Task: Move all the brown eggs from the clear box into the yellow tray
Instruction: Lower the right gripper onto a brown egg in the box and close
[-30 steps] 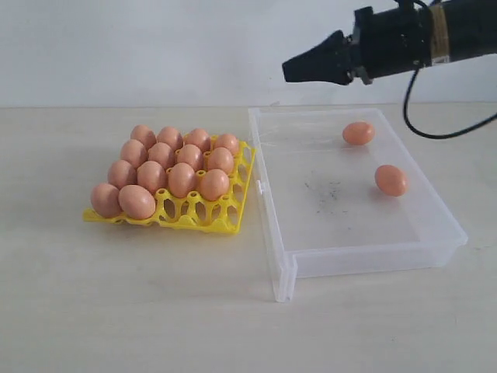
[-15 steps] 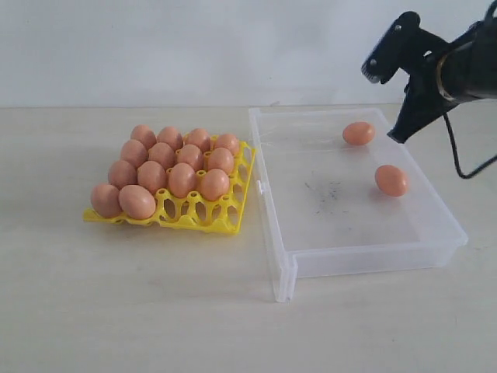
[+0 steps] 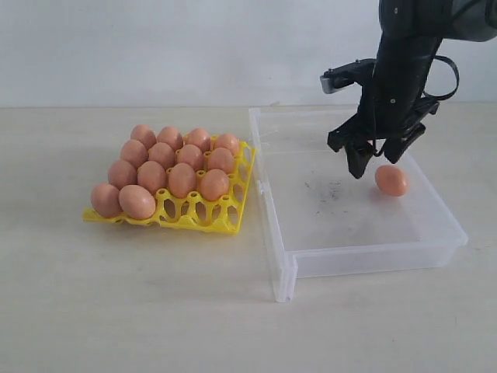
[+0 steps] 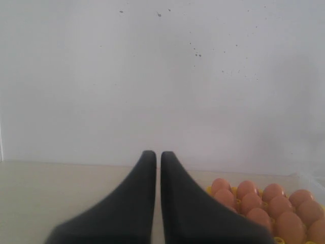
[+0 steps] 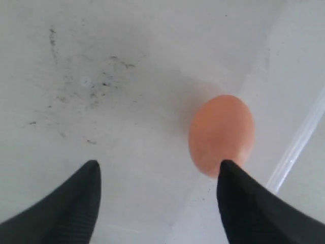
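The yellow tray (image 3: 203, 214) stands left of the clear box (image 3: 357, 260) and holds several brown eggs (image 3: 182, 179). One brown egg (image 3: 391, 180) lies on the box floor at the right. My right gripper (image 3: 374, 163) hangs open, fingers down, some way above the floor and just left of that egg. The right wrist view shows an egg (image 5: 221, 134) close by one fingertip (image 5: 228, 170) of the open right gripper (image 5: 159, 165), nothing between the fingers. My left gripper (image 4: 153, 154) is shut and empty, with tray eggs (image 4: 264, 203) beside it. It is out of the exterior view.
The box floor (image 5: 101, 76) has dark scuff marks near its middle. A low box wall (image 5: 299, 137) runs close to the right of the egg. A white wall backs the beige table (image 3: 116, 311).
The right arm swung from high at the back right down over the box, turning its fingers downward and opening them. The egg at the box's far side is now hidden behind the arm.
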Robot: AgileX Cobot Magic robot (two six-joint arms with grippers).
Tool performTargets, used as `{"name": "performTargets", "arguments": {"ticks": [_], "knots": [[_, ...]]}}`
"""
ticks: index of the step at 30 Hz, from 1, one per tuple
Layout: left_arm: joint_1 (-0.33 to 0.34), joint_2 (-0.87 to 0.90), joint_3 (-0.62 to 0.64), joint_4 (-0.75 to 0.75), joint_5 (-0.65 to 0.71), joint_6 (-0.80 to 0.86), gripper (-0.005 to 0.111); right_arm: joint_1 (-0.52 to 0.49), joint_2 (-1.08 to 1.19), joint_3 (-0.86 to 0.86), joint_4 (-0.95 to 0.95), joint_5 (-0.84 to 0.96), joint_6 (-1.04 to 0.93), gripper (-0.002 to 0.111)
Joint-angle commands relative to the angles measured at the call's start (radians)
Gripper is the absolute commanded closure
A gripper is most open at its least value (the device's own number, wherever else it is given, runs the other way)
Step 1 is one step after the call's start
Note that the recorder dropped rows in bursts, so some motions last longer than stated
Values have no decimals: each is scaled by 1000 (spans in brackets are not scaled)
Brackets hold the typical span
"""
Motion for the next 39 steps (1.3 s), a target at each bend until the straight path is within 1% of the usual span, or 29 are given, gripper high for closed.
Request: {"name": "performTargets", "arguments": {"ticks": [1,2,7,9,11,13,19,22,26,29,34,39], "knots": [[-4,-1,-3,-5,-6,3,103,-8,31,-9,-50,-24,13,67],[-4,-1,-3,-5,-6,3,103,-10,43,-9,-54,-40,21,69],[-4,-1,-3,-5,-6,3,103,-21,103,-13,-62,-104,25,68],[-4,-1,-3,-5,-6,3,103,-21,104,-13,-62,-112,10,62],[-4,-1,-3,-5,-6,3,103,-21,104,-13,-62,-103,-33,50],[-4,-1,-3,-5,-6,3,103,-21,104,-13,-72,-94,-43,46],[-4,-1,-3,-5,-6,3,103,-42,104,-55,-122,-87,32,46],[-4,-1,-3,-5,-6,3,103,-49,100,-59,-120,-92,39,46],[-4,-1,-3,-5,-6,3,103,-49,100,-59,-175,-89,42,46],[-4,-1,-3,-5,-6,3,103,-49,100,-59,-217,-121,51,46],[-4,-1,-3,-5,-6,3,103,-63,100,-59,-213,-160,56,46],[-4,-1,-3,-5,-6,3,103,-121,100,-59,-175,-148,71,46]]}}
